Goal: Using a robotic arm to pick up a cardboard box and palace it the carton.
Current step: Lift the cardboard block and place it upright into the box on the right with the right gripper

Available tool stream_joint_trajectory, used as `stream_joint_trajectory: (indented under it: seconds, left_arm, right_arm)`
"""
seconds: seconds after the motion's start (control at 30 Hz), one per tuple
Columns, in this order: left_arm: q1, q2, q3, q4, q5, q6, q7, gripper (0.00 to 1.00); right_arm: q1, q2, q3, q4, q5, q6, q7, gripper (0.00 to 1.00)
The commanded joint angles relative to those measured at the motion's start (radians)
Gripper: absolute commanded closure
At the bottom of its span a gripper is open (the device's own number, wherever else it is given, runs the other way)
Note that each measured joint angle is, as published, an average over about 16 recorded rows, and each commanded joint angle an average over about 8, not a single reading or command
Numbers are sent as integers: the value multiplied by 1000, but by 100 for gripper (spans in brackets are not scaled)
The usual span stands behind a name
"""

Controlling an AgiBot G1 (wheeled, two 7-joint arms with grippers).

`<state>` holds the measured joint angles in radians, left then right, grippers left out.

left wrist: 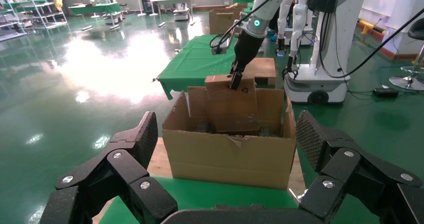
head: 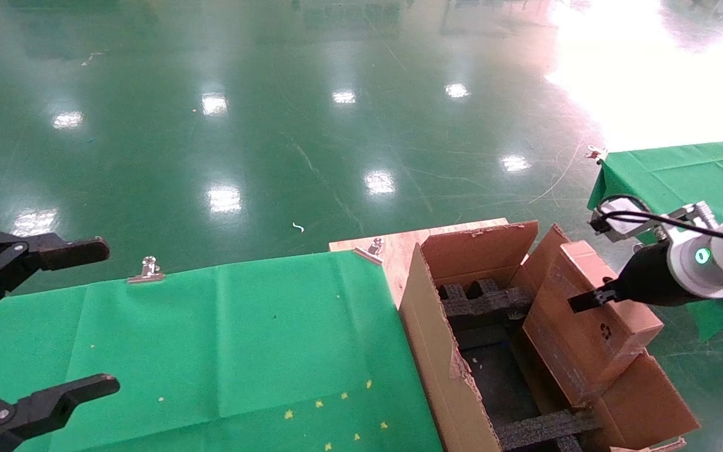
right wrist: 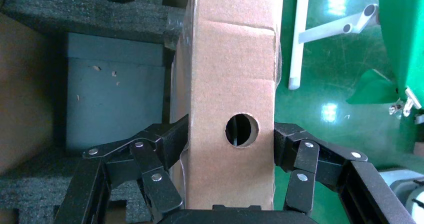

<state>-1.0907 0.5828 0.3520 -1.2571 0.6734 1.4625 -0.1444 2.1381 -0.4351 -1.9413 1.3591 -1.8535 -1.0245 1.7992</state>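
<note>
My right gripper (head: 587, 300) on the white robotic arm (head: 722, 254) is shut on the slim brown cardboard box (head: 594, 326). The box is tilted, its lower end inside the large torn-edged carton (head: 430, 351) near the carton's right wall, its upper end above the rim. In the right wrist view the fingers (right wrist: 170, 139) press both sides of the box (right wrist: 230, 69) beside its round hole, above black foam blocks (right wrist: 90, 14). The left wrist view shows the carton (left wrist: 230, 159), the box (left wrist: 235, 109) and the right arm (left wrist: 250, 34). My left gripper (head: 109, 317) is open and empty at the far left.
The carton stands on a wooden board (head: 399, 245) at the right end of a green-clothed table (head: 211, 351) held by metal clips (head: 147, 270). A second green table (head: 681, 169) is behind the right arm. Black foam blocks (head: 481, 301) sit inside the carton.
</note>
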Motion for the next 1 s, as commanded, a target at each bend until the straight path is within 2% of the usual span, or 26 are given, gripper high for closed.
stream_joint_trajectory:
  seconds: [0.03,0.63,1.0]
  left_arm:
    - [0,0,0,0,0,0,0,0]
    - [0,0,0,0,0,0,0,0]
    - [0,0,0,0,0,0,0,0]
  right_arm:
    - [-12,-6,-4,0,-3,7,18,100]
    - [-149,-33,-41,-7,-60,131,155,100]
    - [-210,-70,-55,-20,-69,153,231,100]
